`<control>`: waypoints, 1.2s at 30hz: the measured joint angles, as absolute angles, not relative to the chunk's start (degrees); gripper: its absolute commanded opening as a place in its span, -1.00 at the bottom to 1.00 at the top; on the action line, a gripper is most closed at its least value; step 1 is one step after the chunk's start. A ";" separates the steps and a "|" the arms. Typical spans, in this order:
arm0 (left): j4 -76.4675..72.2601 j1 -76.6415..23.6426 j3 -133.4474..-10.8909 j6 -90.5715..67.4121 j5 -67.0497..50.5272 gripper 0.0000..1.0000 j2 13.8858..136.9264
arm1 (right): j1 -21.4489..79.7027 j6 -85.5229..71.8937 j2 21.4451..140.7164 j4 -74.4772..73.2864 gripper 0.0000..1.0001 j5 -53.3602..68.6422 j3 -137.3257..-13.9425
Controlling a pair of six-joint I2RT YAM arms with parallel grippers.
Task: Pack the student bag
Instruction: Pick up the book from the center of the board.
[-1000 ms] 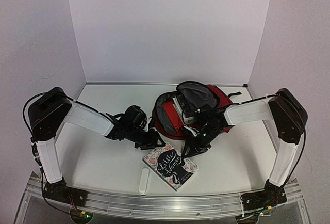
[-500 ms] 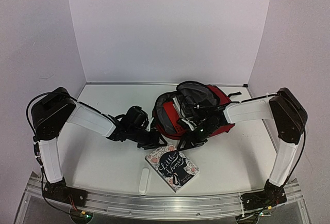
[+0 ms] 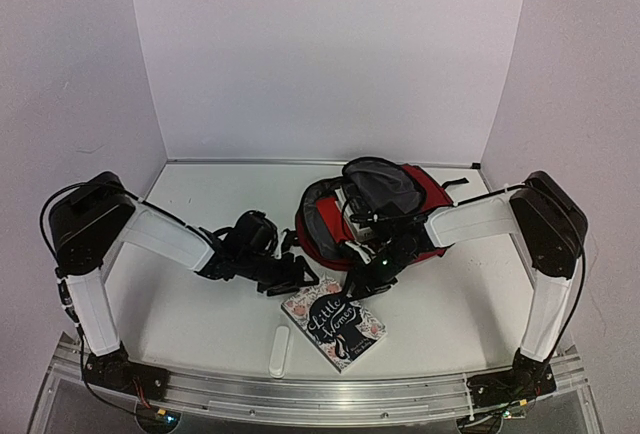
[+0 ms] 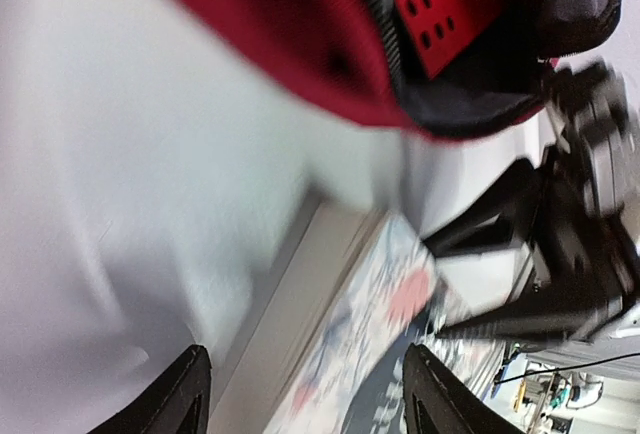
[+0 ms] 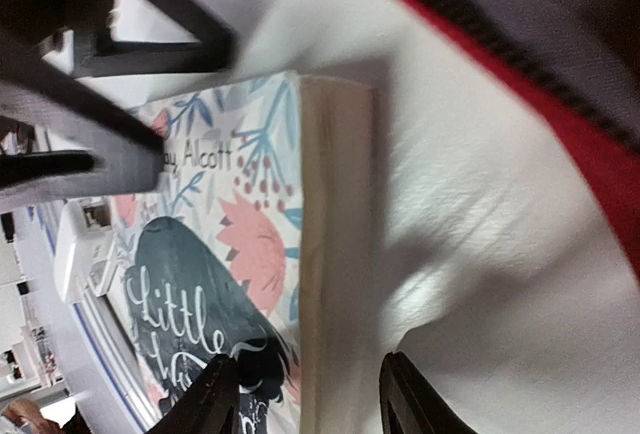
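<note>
The student bag is a dark red backpack lying at the back right, its mouth open toward the left and its grey lining showing. A paperback book with a flowered cover lies flat in front of it. My left gripper hovers open at the book's far left corner, and in the left wrist view the book lies blurred below its spread jaws. My right gripper is open at the book's far right corner. In the right wrist view its jaws straddle the page edge of the book.
A small white oblong object lies near the table's front edge, left of the book. Inside the bag are a red perforated item and a pale flat item. White walls close in the back and sides.
My left gripper's jaws have spread wider and the arm has drawn slightly back to the left. My right gripper rose toward the bag's mouth, then came back down to the book's corner.
</note>
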State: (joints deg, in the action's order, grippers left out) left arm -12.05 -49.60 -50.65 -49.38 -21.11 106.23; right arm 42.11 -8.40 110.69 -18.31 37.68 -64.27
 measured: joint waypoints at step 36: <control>-22.82 -55.07 -42.40 -63.51 -15.97 0.16 103.90 | 40.53 -11.93 112.04 -21.95 -0.93 44.85 -67.79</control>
State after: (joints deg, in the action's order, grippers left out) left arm -22.82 -55.07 -42.40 -63.51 -15.97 103.90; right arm 40.53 -11.93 112.04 -21.95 44.85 -67.79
